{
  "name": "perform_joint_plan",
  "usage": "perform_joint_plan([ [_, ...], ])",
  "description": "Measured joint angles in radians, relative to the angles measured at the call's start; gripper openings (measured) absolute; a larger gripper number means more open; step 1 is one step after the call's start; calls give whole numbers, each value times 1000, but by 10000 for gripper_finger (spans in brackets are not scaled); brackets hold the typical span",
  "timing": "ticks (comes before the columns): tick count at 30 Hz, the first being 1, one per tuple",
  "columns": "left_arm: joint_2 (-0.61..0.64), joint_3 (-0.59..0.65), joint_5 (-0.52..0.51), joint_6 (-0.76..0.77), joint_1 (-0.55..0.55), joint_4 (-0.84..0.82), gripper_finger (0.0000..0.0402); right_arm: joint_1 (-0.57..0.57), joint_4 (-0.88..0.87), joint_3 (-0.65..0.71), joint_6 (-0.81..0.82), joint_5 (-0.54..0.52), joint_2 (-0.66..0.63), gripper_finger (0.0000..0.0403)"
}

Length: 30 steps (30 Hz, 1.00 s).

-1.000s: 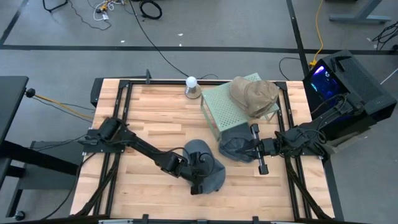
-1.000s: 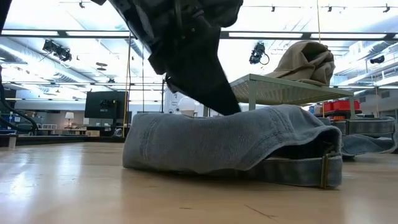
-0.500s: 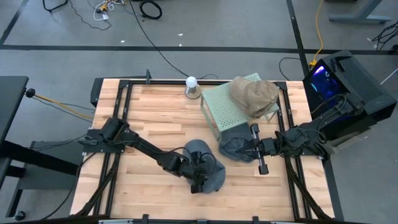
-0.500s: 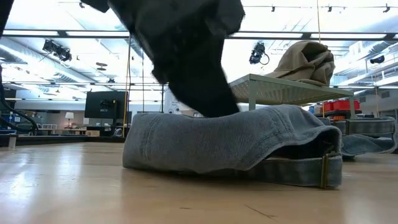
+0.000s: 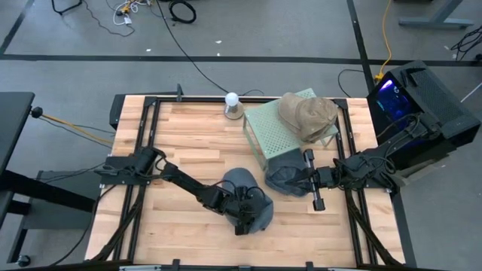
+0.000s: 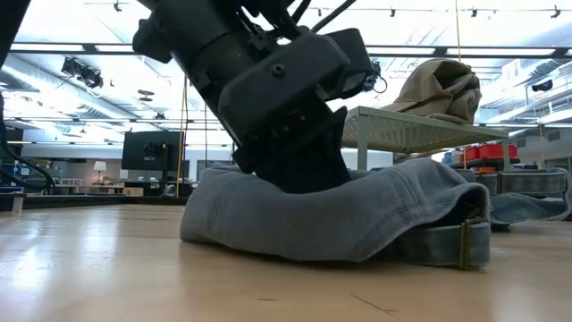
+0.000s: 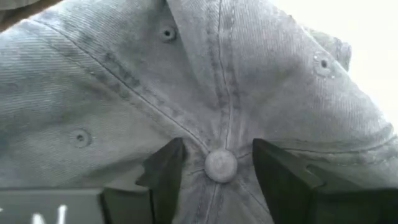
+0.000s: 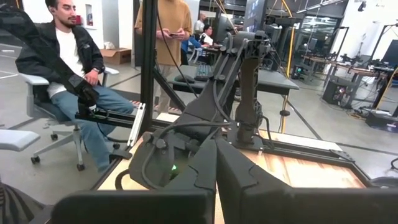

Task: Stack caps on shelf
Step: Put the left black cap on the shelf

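Observation:
A slate blue-grey cap lies crown up on the wooden table near its middle. My left gripper comes down on it, open, its fingers on either side of the crown's top button. A tan cap lies on the pale green perforated shelf at the far right. A second blue-grey cap rests on the table at the shelf's near edge. My right gripper hangs shut and level, above that cap and touching nothing. My left gripper presses its two spread fingers into the top of the cap's crown, one on each side of the button. It comes slanting down from the table's left. The crown is dented in under it, and the cap's rim stays on the table.
A white ball-shaped object stands at the far edge beside the shelf. A black box with blue light sits off the table's right side. Black frame rails run along the table's edges. People are in the room beyond the table.
My left gripper has sunk onto the near cap's crown. The crown, domed before, now sags in under the fingers, while the cap's rim keeps its place on the table.

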State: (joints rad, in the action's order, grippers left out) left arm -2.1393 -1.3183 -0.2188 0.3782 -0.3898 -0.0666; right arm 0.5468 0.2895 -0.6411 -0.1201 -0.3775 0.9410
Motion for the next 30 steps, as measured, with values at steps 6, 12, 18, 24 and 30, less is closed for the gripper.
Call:
perform_joint_plan([
  [6, -4, 0, -27, 8, 11, -29, 148, 0, 0, 0, 2, 0, 0, 11],
  [12, -16, 1, -31, 55, 19, -46, 50, 0, 1, 0, -1, 0, 0, 11],
  [18, -19, -7, -83, 60, 17, -53, 50, 0, 0, 0, -5, 0, 0, 11],
  [24, 1, -60, -115, 20, -2, -135, 50, 0, -5, 0, -5, 0, 0, 11],
  [30, 73, -81, -216, 46, -17, -337, 50, 0, -7, 0, -5, 0, 0, 11],
])
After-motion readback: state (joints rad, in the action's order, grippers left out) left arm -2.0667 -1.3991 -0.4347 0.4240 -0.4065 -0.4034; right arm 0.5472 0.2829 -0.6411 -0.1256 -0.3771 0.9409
